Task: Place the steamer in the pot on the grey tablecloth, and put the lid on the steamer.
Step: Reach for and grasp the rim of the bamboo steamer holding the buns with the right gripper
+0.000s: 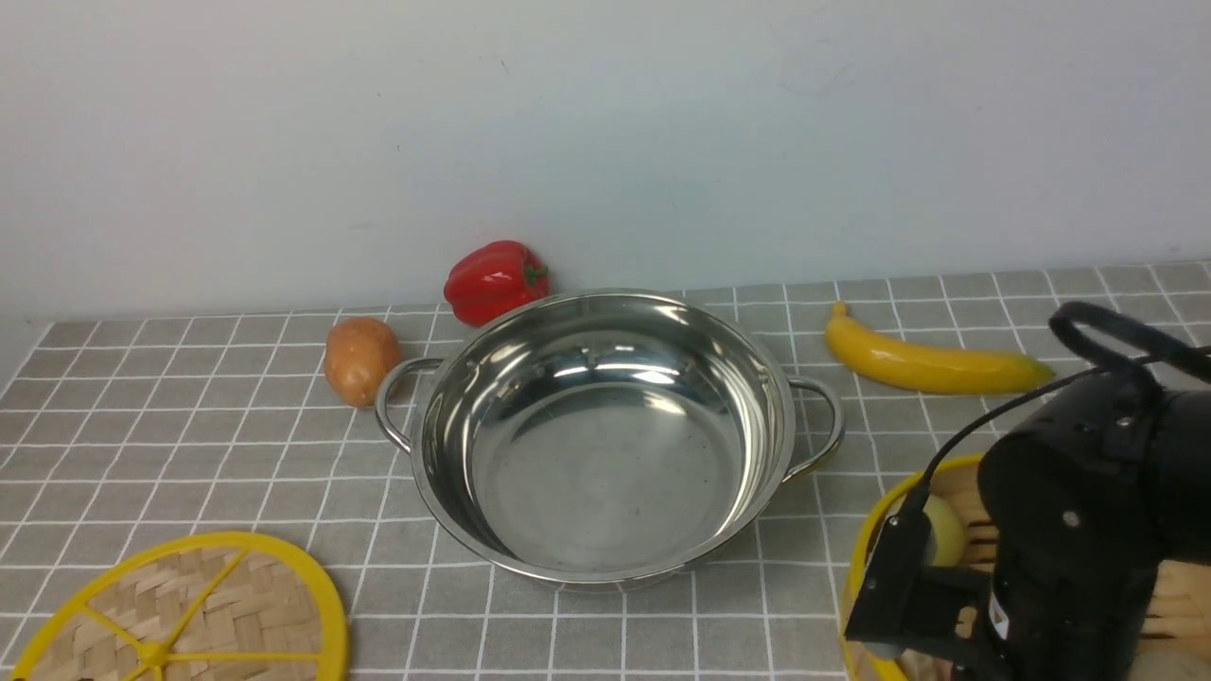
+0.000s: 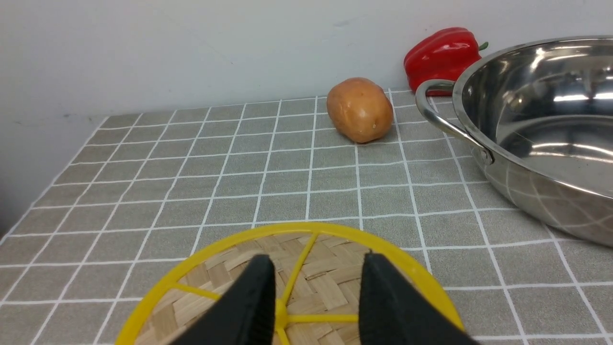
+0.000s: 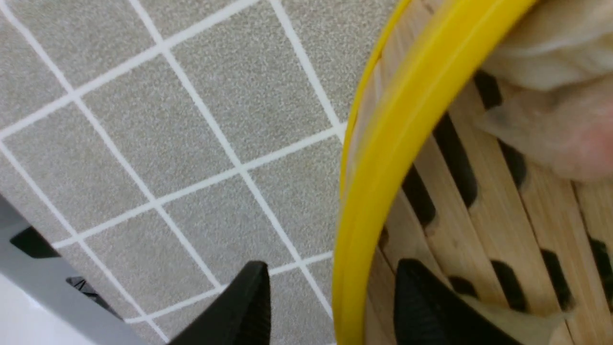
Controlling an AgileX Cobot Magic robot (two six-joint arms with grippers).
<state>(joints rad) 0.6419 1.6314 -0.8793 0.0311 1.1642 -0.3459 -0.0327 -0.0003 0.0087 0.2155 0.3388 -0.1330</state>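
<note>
**Op:** Where's the steamer?

**Ann:** The steamer (image 3: 388, 158) is at the near right of the grey tablecloth (image 1: 189, 426), mostly under your right arm and apart from the pot (image 1: 605, 473). The pot sits in the centre, empty. The lid (image 1: 189, 605) lies flat at the near left.

**Op:** Right fingers?

**Ann:** Your right gripper (image 3: 331, 262) is spread and straddles the yellow top rim. One finger is outside the wall, the other inside over the slat floor. Cloth shows between the outer finger and the rim, so it's not pinching yet.

**Op:** Left?

**Ann:** Your left gripper (image 2: 316, 256) is spread too, held well above the table, short of the lid, with nothing in the gap. Nothing is pinched. The tips don't touch the weave.

**Op:** How will it handle?

**Ann:** My guess is light, stiff bamboo with a thin wall and a thick rim.
- **Where to grip:** Take the wall just under the top rim, where you already are.
- **Tipping:** It's a one-sided hold, so expect the far edge to dip. Keep it level.
- **Contents:** Pale doughy pieces (image 1: 941, 530) sit inside and could roll. I can't tell what they are.
- **Into the pot:** The steel looks slick and the fit looks close, so come down centred.
- **Other items:** The red bell pepper (image 1: 494, 279) is just beyond the pot, the potato (image 1: 359, 359) to its left and the banana (image 1: 932, 364) at the far right. All look off your path.
</note>
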